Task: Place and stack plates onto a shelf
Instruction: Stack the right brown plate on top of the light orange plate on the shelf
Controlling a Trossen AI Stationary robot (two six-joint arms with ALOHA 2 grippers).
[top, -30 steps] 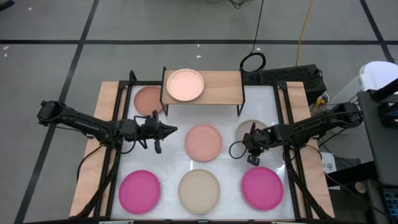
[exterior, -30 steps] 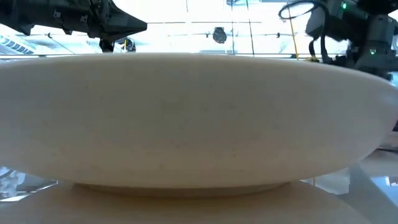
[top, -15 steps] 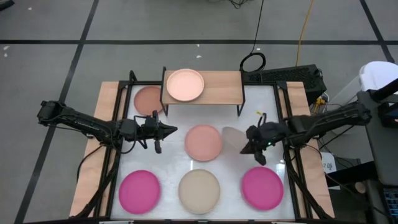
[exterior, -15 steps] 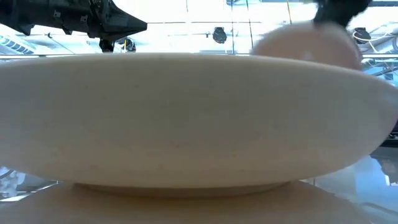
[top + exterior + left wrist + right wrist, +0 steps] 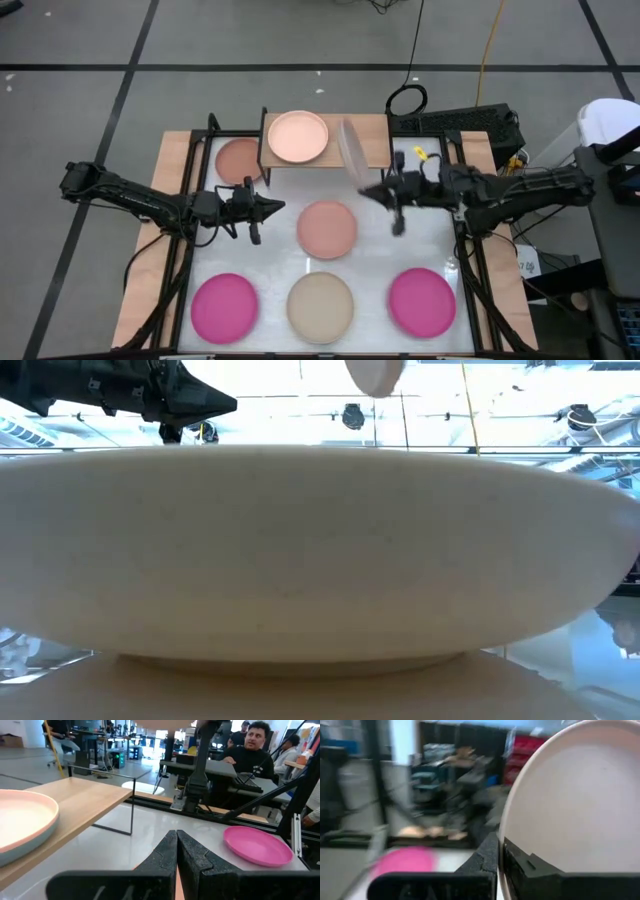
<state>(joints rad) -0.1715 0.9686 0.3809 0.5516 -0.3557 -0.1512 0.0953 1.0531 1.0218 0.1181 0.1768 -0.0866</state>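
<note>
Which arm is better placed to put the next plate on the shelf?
The right. Its hand already grips a pale plate, tilted on edge, right beside the shelf. The left hand is shut and empty, out over the table left of the pink plate.

— What lies under the rig?

— A grey floor (image 5: 250, 40) crossed by dark tape lines (image 5: 130, 85). A yellow cable (image 5: 487, 50) and a black cable (image 5: 415, 45) run across it toward the table, the black one ending in a loop.

— And further out in the room?

— Desks (image 5: 220, 770) with seated people (image 5: 250, 755) behind them, seen from the left wrist view. Bright windows (image 5: 300, 375) fill the far side in the low view. A red shelving unit (image 5: 527, 752) shows, blurred, from the right wrist view.
</note>
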